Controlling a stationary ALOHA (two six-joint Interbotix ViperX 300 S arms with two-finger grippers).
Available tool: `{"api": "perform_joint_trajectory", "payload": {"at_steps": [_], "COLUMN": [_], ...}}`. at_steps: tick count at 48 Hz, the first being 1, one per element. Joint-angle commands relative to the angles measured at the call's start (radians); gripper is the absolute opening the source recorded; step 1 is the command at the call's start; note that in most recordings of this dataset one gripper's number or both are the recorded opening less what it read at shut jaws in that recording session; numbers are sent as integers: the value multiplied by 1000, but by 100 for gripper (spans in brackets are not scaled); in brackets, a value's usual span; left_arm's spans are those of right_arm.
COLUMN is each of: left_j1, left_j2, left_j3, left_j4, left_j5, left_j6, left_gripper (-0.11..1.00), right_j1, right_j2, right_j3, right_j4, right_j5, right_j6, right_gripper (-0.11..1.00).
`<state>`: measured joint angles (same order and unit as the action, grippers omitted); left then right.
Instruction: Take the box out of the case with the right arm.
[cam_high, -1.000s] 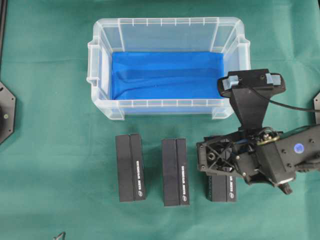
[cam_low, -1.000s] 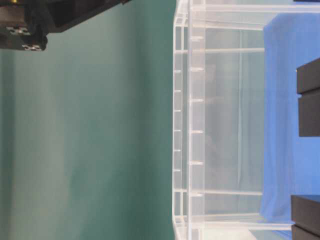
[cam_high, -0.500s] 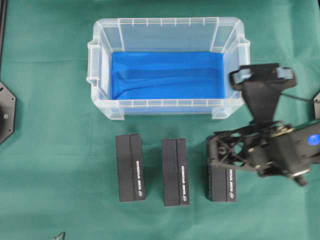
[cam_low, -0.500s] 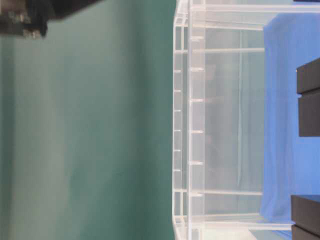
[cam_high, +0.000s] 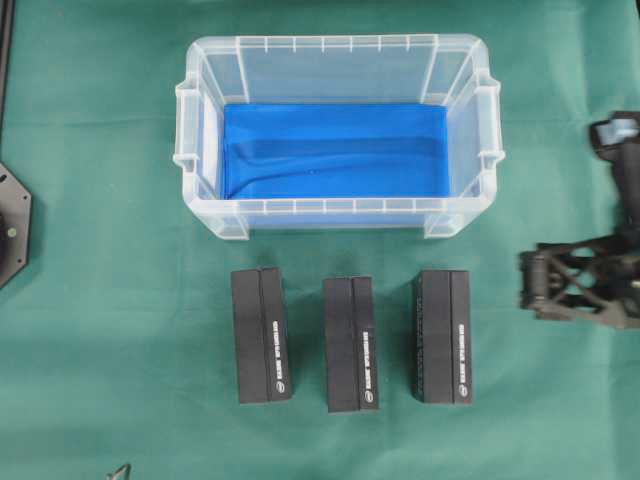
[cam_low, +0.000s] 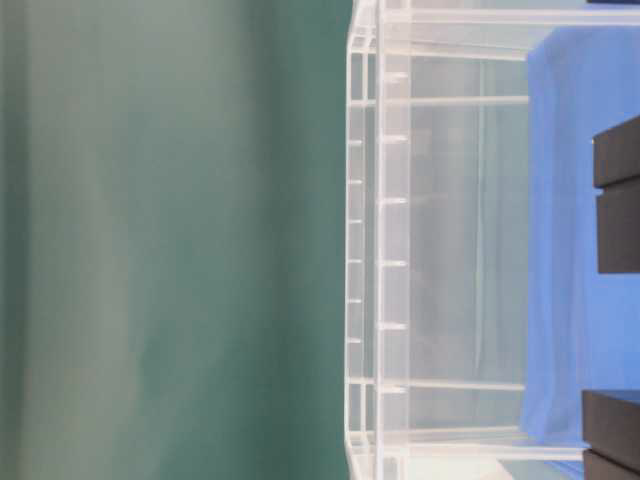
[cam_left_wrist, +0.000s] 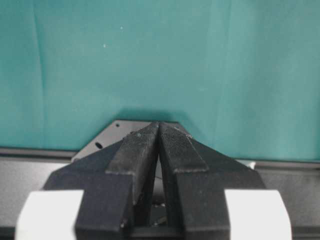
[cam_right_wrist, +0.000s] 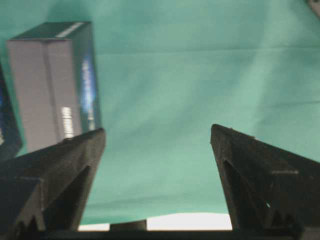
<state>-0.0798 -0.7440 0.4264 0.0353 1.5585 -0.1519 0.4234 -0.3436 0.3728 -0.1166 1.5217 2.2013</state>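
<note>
The clear case (cam_high: 340, 212) stands at the back middle of the table, and only its blue lining (cam_high: 335, 150) shows inside. Three black boxes lie in a row on the green cloth in front of it: left (cam_high: 260, 335), middle (cam_high: 351, 344), right (cam_high: 442, 335). My right gripper (cam_high: 527, 284) hovers at the right edge, well to the right of the right box, open and holding nothing. In the right wrist view the gripper (cam_right_wrist: 157, 131) frames bare cloth, with a box (cam_right_wrist: 52, 80) at upper left. My left gripper (cam_left_wrist: 159, 125) is shut with nothing in it.
A black octagonal base plate (cam_high: 12, 225) sits at the left edge. The table-level view is turned sideways and shows the case wall (cam_low: 390, 240) with two black boxes (cam_low: 618, 210) (cam_low: 612, 425) past it. Green cloth (cam_high: 110, 300) covers the table.
My right arm has pulled back to the right, off the right box, which stays on the cloth. Its jaws stayed open. The arm has left the table-level view.
</note>
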Motion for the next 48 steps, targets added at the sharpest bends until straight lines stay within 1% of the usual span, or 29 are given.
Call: {"api": "perform_joint_trajectory", "payload": {"at_steps": [1,4,9,23,30,33,39,44,45,48], "left_j1": [-2,-2,-2,-2,-2,-2,-2,-2,-2,-2], "left_j2": [2,0,-3,-5,-3,-3,-3,-5,-5,-5], "left_j3": [-15,-15,-14,-14,-14,-14,-14,-14,-14,-14], "left_j4": [2,2,2,2,2,2,2,2,2,2], "left_j5": [-3,-3,-3,-3,-3,-3,-3,-5,-3,-3], "left_j6": [3,5,5,5,3,5,5,3,5,5], "left_gripper": [0,0,0,0,0,0,0,0,0,0], "right_j1": [31,51,61,54,20,-9,-98,-189,-218,-276], "right_j2": [-48,-67,-83,-84,-84,-86,-92,-100,-101,-103], "right_j3": [21,49,66,63,61,63,66,69,71,71], "right_j4": [0,2,3,-17,-32,-32,-32,-32,-34,-34], "right_j5": [5,8,8,5,3,3,5,5,5,3], "right_j6": [34,66,84,78,43,11,-101,-215,-252,-327], "right_gripper": [85,85,85,84,84,84,84,84,84,84]}}
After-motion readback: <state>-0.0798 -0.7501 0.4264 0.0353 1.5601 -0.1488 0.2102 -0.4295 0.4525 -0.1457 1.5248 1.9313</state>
